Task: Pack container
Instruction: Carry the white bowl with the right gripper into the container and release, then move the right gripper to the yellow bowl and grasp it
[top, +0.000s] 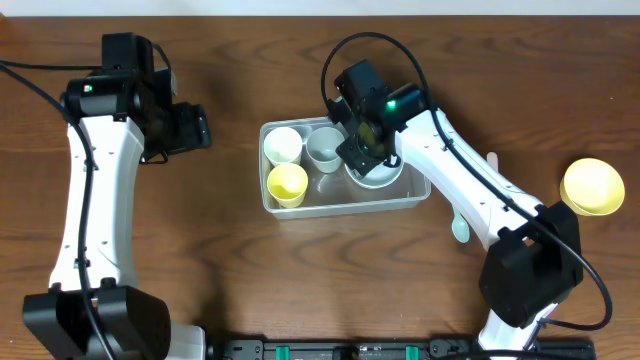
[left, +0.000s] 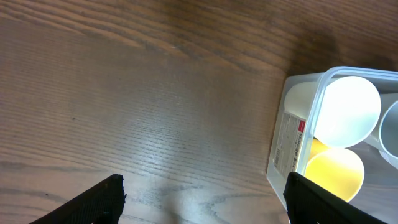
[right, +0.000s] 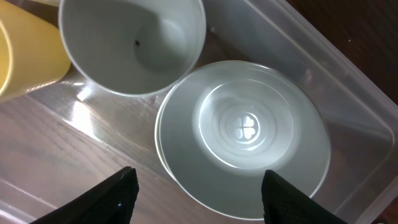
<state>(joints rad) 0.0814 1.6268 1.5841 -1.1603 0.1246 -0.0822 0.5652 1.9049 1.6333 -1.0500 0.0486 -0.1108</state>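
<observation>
1. The left gripper (top: 188, 128) is hovering over the brown wood-grain table (top: 250, 270), left of the container. Its black fingers are spread wide and holding nothing.
2. The container (top: 345, 208), a clear rectangular plastic tub with rounded corners, is sitting near the table's centre.
3. The tub is holding a round white cup (top: 283, 145), a smooth yellow cup (top: 287, 184), a second white cup (top: 325, 150) and, at its right end, a shallow glossy white bowl (top: 385, 180).
4. The right gripper (right: 198, 193) is hanging just above that bowl, fingers spread apart, gripping nothing.
5. A round yellow bowl (top: 593, 186) is resting on the table, well right of the tub.
</observation>
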